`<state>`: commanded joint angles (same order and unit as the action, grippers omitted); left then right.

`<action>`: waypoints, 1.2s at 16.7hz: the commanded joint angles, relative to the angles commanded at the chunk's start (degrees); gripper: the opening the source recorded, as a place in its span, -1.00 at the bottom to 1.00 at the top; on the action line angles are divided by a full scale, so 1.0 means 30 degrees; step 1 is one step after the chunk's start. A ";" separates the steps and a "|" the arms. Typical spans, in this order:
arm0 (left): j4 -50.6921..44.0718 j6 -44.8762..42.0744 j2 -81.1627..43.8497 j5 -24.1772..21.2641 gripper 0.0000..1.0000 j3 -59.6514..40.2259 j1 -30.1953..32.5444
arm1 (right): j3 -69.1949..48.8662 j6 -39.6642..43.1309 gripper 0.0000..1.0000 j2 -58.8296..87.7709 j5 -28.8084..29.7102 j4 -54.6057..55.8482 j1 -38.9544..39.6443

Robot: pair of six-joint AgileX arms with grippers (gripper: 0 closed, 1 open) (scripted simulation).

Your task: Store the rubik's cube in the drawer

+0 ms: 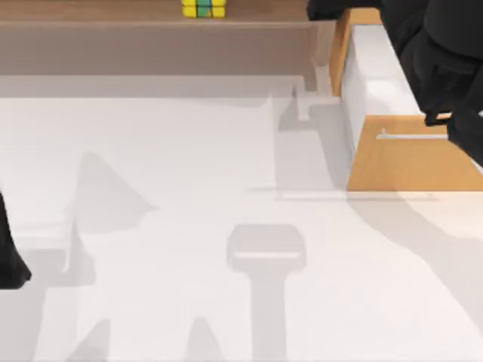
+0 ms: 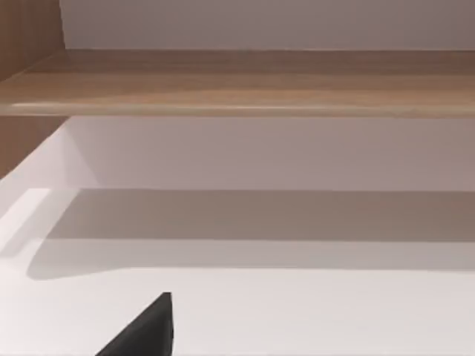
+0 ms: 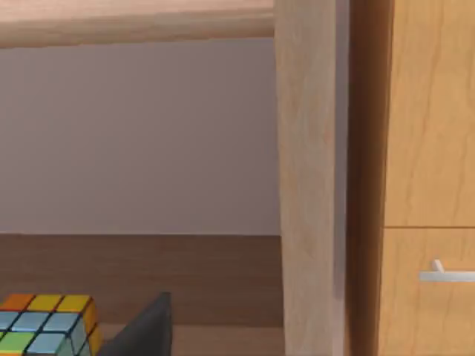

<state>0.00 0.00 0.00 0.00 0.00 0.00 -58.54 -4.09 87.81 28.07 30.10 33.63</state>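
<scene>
At the shelf's [image 1: 151, 11] far edge, rubik's cube [image 1: 204, 7] sits. Drawer [image 1: 411, 162] pulled open at worktop's right edge; my right arm [image 1: 438, 53] above it, claw state unreadable. Left arm [image 1: 9, 260] parked left edge.

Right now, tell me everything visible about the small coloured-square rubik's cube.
The small rubik's cube of glossy coloured squares sits on the brown wooden shelf at the top view's far edge, left of the pulled-out orange-wood drawer. From above it shows yellow squares with a green middle column. The right wrist view shows orange, yellow, pale blue and green squares. It rests flat; nothing grips it.
</scene>
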 joint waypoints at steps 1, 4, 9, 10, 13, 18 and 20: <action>0.0000 0.0000 0.0000 0.0000 1.00 0.0000 0.0000 | -0.1597 -0.0009 1.00 0.2395 0.0799 0.0400 0.0566; 0.0000 0.0000 0.0000 0.0000 1.00 0.0000 0.0000 | -0.6292 0.0133 1.00 0.8834 0.3034 0.1436 0.2030; 0.0000 0.0000 0.0000 0.0000 1.00 0.0000 0.0000 | -1.2352 0.0734 1.00 1.5898 0.5752 0.2783 0.3604; 0.0000 0.0000 0.0000 0.0000 1.00 0.0000 0.0000 | -1.3128 0.0859 1.00 1.6726 0.6120 0.2956 0.3811; 0.0000 0.0000 0.0000 0.0000 1.00 0.0000 0.0000 | -1.4323 0.1083 1.00 1.7990 0.6727 0.3187 0.4143; 0.0000 0.0000 0.0000 0.0000 1.00 0.0000 0.0000 | -1.4249 0.1067 1.00 1.7969 0.6692 0.3158 0.4049; 0.0000 0.0000 0.0000 0.0000 1.00 0.0000 0.0000 | -1.4539 0.1072 1.00 1.8057 0.6617 0.2997 0.3998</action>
<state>0.00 0.00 0.00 0.00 0.00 0.00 -102.16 -0.88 141.98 47.92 39.09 45.63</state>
